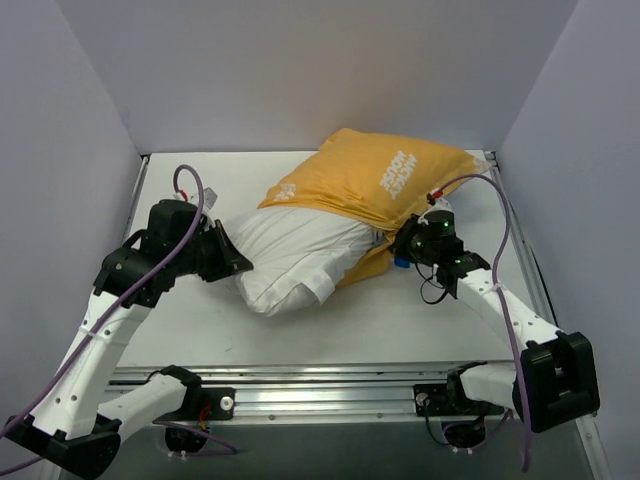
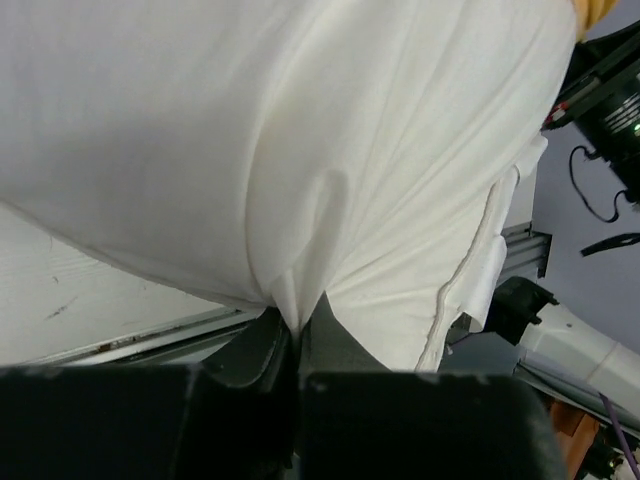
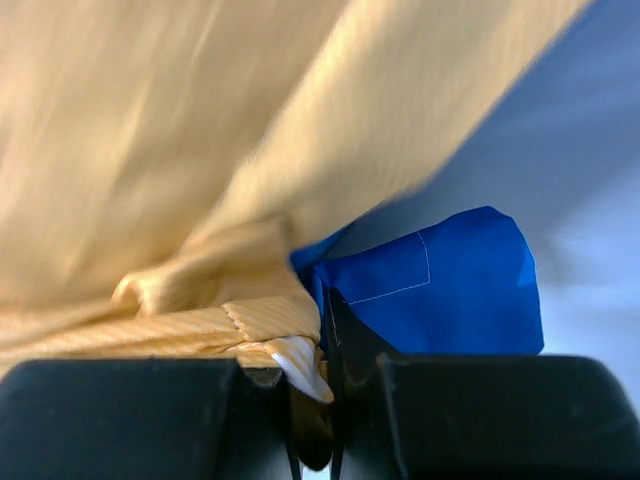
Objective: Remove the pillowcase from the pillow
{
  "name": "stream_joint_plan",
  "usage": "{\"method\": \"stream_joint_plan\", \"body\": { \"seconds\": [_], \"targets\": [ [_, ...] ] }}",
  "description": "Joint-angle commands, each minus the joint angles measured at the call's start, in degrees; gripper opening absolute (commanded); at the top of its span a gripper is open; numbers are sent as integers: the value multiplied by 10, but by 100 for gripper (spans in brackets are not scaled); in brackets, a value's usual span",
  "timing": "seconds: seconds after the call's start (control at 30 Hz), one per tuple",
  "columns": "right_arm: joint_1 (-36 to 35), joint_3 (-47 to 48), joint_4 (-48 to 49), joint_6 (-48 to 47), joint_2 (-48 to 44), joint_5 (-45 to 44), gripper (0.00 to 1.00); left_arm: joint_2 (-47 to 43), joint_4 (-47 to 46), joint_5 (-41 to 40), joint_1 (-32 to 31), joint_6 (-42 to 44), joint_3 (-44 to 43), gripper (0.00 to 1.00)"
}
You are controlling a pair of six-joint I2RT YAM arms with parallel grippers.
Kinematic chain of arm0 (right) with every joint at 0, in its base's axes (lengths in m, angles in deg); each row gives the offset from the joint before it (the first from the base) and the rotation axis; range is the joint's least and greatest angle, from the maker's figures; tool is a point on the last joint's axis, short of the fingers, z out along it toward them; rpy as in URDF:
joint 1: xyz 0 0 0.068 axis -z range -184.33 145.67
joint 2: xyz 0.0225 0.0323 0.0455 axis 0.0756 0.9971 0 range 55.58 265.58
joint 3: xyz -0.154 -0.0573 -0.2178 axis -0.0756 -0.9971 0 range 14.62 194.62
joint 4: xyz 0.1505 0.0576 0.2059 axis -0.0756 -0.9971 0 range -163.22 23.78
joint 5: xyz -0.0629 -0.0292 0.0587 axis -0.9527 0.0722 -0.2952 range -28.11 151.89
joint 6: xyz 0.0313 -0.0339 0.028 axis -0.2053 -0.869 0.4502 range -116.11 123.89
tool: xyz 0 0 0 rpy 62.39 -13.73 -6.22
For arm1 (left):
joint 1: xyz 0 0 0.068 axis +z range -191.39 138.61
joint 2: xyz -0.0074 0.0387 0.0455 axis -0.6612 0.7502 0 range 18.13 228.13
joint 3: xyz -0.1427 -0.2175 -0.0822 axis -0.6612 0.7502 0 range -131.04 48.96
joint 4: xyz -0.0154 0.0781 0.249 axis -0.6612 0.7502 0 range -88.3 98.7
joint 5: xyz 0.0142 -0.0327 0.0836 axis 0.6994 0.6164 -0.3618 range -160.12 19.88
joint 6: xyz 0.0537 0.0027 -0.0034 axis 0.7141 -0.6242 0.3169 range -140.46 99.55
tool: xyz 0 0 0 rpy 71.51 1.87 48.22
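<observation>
The yellow-orange pillowcase [image 1: 385, 180] with white lettering lies at the back right, still round the far half of the white pillow [image 1: 295, 255], whose near half sticks out to the front left. My left gripper [image 1: 238, 262] is shut on a pinch of the pillow's [image 2: 300, 150] white cloth at its left end; in the left wrist view my left gripper [image 2: 297, 325] holds that fold between its jaws. My right gripper [image 1: 405, 245] is shut on the pillowcase's hem, where yellow-orange cloth [image 3: 200, 180] and a blue flap [image 3: 440, 285] meet at my right gripper [image 3: 325, 335].
White walls close in the table [image 1: 200, 330] on the left, back and right. A metal rail [image 1: 330, 385] runs along the near edge between the arm bases. The right arm's purple cable [image 1: 505, 240] loops beside the pillowcase's right corner.
</observation>
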Motion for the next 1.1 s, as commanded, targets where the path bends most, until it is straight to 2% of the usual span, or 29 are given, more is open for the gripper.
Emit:
{"method": "stream_joint_plan", "body": {
  "seconds": [0.0, 0.07, 0.13, 0.17, 0.2, 0.23, 0.27, 0.3, 0.33, 0.37, 0.43, 0.53, 0.6, 0.77, 0.9, 1.0, 1.07],
  "targets": [
    [110, 9, -120, -11, -23, -110, 0, -75, 123, -49, 29, 72, 36, 2],
    [106, 16, -124, -28, -19, -66, 0, -97, 109, 5, 29, 66, 71, 2],
    [92, 20, -132, -43, -38, -12, 12, -112, 92, 54, 29, 56, 114, 5],
    [85, 24, -139, -48, -50, -1, 30, -123, 75, 64, 29, 55, 121, 17],
    [79, 30, -153, -51, -63, 2, 39, -127, 69, 71, 28, 60, 121, 52],
    [64, 40, -193, -57, -92, -5, 46, -130, 62, 83, 28, 75, 115, 68],
    [57, 68, -217, -61, -105, -12, 56, -129, 55, 88, 28, 84, 107, 80],
    [49, 87, -247, -65, -118, -20, 60, -127, 56, 91, 28, 96, 94, 93],
    [40, 110, -273, -73, -139, -32, 64, -123, 57, 88, 28, 118, 65, 97],
    [24, 152, -320, -79, -146, -56, 69, -111, 60, 80, 28, 130, 50, 100],
    [18, 191, -365, -106, -154, -65, 72, -97, 58, 68, 28, 160, 6, 95],
    [16, 255, -382, -143, -135, -30, 78, -54, 44, 35, 28, 184, -49, 96],
    [12, 282, -376, -171, -121, -10, 79, -21, 3, -1, 28, 183, -55, 96],
    [-10, 329, -330, -201, -54, 13, 79, 84, -139, 2, 27, 193, -33, 96],
    [-50, 399, -318, -234, 37, 14, 79, 157, -199, 7, 24, 180, -14, 95],
    [-122, 457, -312, -258, 102, -18, 79, 196, -226, -7, 16, 162, 21, 95],
    [-186, 504, -329, -288, 138, -79, 79, 216, -235, -21, 13, 137, 47, 100]
  ]
}}
